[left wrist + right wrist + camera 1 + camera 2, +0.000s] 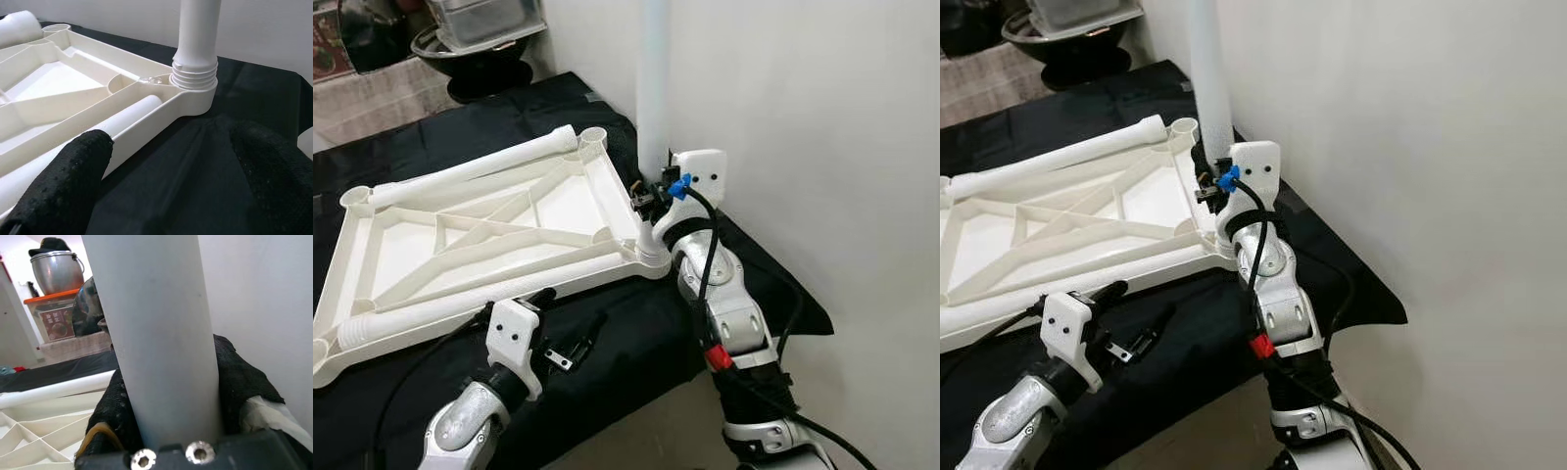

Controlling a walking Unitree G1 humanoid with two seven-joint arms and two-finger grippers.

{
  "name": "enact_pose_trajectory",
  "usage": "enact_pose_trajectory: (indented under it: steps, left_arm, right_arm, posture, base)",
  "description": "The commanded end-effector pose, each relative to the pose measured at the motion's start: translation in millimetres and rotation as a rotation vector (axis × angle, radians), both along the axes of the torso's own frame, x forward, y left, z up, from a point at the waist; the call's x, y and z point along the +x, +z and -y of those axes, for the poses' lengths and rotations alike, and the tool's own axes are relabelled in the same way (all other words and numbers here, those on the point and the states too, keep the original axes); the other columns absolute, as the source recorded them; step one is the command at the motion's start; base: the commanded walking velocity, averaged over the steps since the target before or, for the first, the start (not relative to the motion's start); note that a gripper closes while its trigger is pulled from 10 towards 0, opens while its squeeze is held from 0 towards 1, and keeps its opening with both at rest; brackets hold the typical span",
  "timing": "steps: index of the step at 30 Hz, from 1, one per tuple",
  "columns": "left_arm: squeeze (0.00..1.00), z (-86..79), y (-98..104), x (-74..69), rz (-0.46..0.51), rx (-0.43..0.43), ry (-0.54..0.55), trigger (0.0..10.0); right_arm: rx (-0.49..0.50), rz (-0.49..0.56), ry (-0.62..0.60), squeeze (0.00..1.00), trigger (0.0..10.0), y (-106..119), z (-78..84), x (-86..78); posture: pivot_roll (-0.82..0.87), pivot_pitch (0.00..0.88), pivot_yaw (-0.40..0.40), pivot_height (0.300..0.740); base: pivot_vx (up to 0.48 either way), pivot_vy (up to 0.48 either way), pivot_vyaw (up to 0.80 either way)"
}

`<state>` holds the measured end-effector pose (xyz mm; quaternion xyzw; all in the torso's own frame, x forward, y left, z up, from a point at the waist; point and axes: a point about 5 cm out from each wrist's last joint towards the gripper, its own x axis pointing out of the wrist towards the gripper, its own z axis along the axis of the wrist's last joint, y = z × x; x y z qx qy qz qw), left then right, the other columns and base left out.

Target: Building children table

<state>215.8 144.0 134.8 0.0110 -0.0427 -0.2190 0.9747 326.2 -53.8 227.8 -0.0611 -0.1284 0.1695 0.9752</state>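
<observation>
The right arm reaches forward and up from the elbow, its wrist level with the table edge, and the right claw (651, 196) is clenched around the upright leg (654, 78), a white tube standing in the near right corner socket of the tabletop (489, 245). In the right wrist view the leg (156, 333) sits tight between the two black fingers (239, 377), which press on either side of it.

The left arm is bent low at the near edge, and the left claw (171, 161) hovers just above the black cloth (607, 362), released: its two fingers (63, 176) are spread wide with nothing between them. Straight ahead of this claw is the threaded foot of the upright leg (195, 73), seated in its corner socket, and one finger lies just beside the tabletop's near rim.

The tabletop lies upside down on the cloth, ribs showing. Three legs can be counted: one upright in the right claw, one loose leg (480, 168) lying along the far rim, away from both claws, and another loose leg (440, 305) lying along the near rim, just beyond the left claw. Four corner sockets show; one holds a leg. Beyond the table, past the far rim, stands a metal pot (56, 271) on a plastic box (61, 316).
</observation>
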Motion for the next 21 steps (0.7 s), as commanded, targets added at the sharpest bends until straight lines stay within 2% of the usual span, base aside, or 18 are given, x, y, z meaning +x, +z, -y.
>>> enact_pose_trajectory:
  steps: [1, 4, 7, 10, 11, 13, 14, 17, 21]
  left_arm:
    - [0.0, -3.1, -3.6, -1.5, -0.022, 0.005, 0.003, 10.0]
    - [0.0, -3.5, -2.6, -1.1, -0.02, 0.006, 0.004, 10.0]
    - [0.0, -4.9, 0.5, -0.1, -0.015, 0.005, 0.006, 10.0]
    - [0.0, -5.0, 1.1, 1.0, -0.013, 0.009, 0.01, 10.0]
    - [0.0, -5.9, 1.2, 1.8, -0.012, 0.014, 0.014, 10.0]
    - [0.0, -5.9, 1.2, 1.8, -0.012, 0.014, 0.014, 10.0]
    - [0.0, -7.3, 1.5, 0.8, -0.011, 0.017, 0.017, 10.0]
    - [0.0, -7.3, 1.9, -0.1, -0.011, 0.018, 0.017, 10.0]
    - [0.0, -6.3, 3.5, -5.5, -0.013, 0.019, 0.012, 10.0]
  right_arm:
    - [-0.056, -0.218, 0.093, 0.0, 10.0, -41.4, -9.4, -0.5]
    - [-0.047, -0.199, 0.109, 0.0, 10.0, -34.8, -8.0, 0.8]
    - [-0.034, -0.138, 0.216, 0.0, 10.0, -16.0, -6.3, 2.2]
    - [-0.047, -0.112, 0.281, 0.0, 10.0, -9.1, 1.5, 6.7]
    - [-0.073, -0.096, 0.317, 0.0, 10.0, -2.9, 13.5, 15.0]
    - [-0.073, -0.096, 0.317, 0.0, 10.0, -2.9, 13.5, 15.0]
    - [-0.137, -0.102, 0.339, 1.0, 10.0, -2.4, 25.5, 24.5]
    - [-0.159, -0.102, 0.343, 1.0, 10.0, -0.2, 32.1, 30.2]
    - [-0.168, -0.09, 0.432, 1.0, 10.0, 15.0, 45.8, 39.7]
  posture:
    - [-0.14, 0.169, 0.086, 0.74]
    - [-0.11, 0.183, 0.068, 0.74]
    - [-0.04, 0.174, 0.05, 0.74]
    - [-0.02, 0.165, 0.042, 0.74]
    - [0.0, 0.159, 0.045, 0.74]
    - [0.0, 0.159, 0.045, 0.74]
    - [0.01, 0.16, 0.042, 0.74]
    - [0.02, 0.163, 0.04, 0.74]
    - [0.04, 0.183, 0.03, 0.74]
  base:
    - [0.0, 0.0, 0.0]
    - [0.0, 0.0, 0.0]
    - [0.0, 0.0, 0.0]
    - [0.0, 0.0, 0.0]
    - [0.0, 0.0, 0.0]
    - [0.0, 0.0, 0.0]
    - [0.0, 0.0, 0.0]
    - [0.0, 0.0, 0.0]
    - [0.0, 0.0, 0.0]
